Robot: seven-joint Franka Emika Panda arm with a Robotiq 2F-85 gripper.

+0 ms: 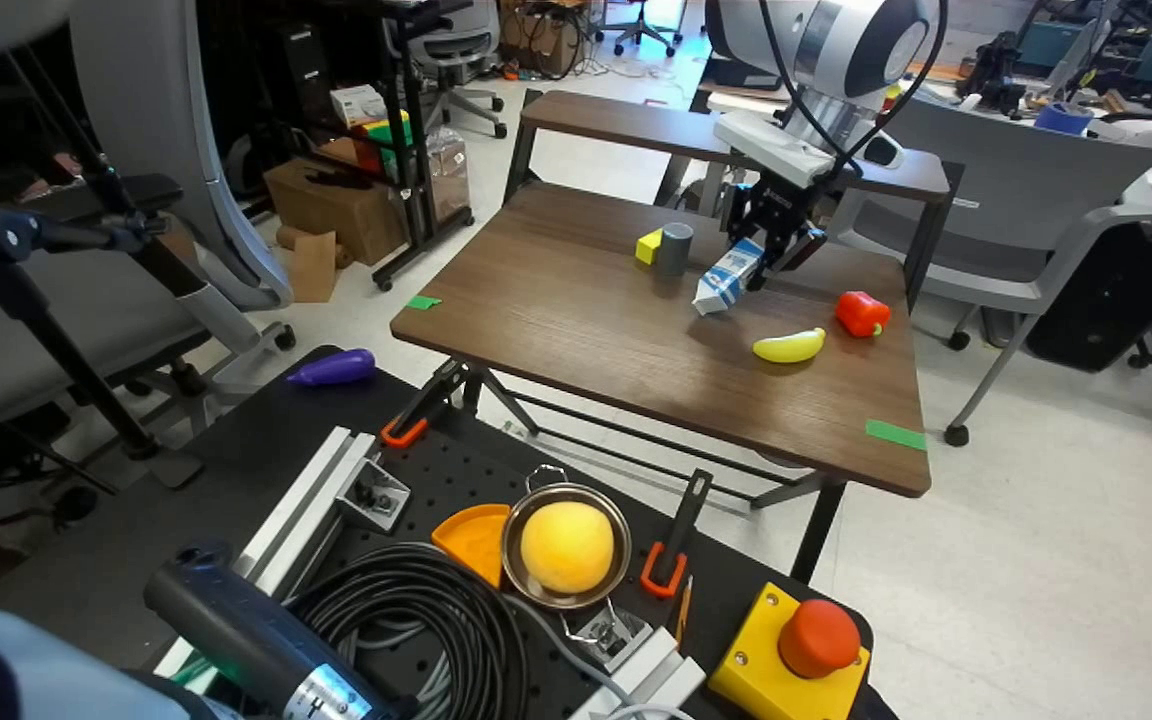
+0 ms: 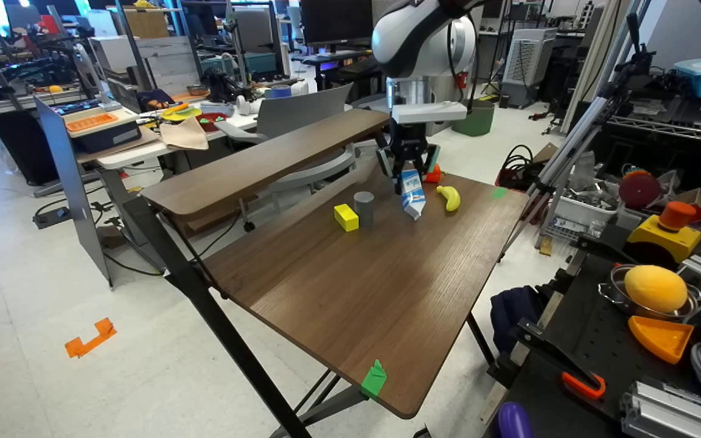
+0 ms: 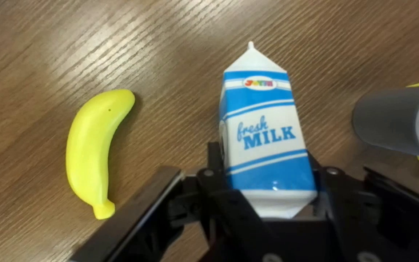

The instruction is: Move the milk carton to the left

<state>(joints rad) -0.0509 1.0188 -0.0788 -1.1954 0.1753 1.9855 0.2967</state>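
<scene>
The milk carton (image 1: 726, 280) is white and blue and boxy; it also shows in an exterior view (image 2: 412, 198) and, with "fresh MILK" print, in the wrist view (image 3: 266, 112). My gripper (image 1: 751, 262) is shut on it; the fingers lie along both sides of the carton's rear part, as the wrist view (image 3: 264, 162) shows. The carton is tilted, with its peaked end pointing away from the gripper and down toward the brown table (image 1: 576, 280). I cannot tell whether the peaked end touches the table. The fingers' inner faces are partly hidden by the carton.
A grey cylinder (image 1: 674, 248) stands beside the carton, with a yellow block (image 1: 648, 246) against or near it. A yellow banana (image 1: 789, 347) lies on the carton's other side, near a red-orange pepper (image 1: 861, 313). A raised shelf (image 1: 626, 122) runs along the table's far edge.
</scene>
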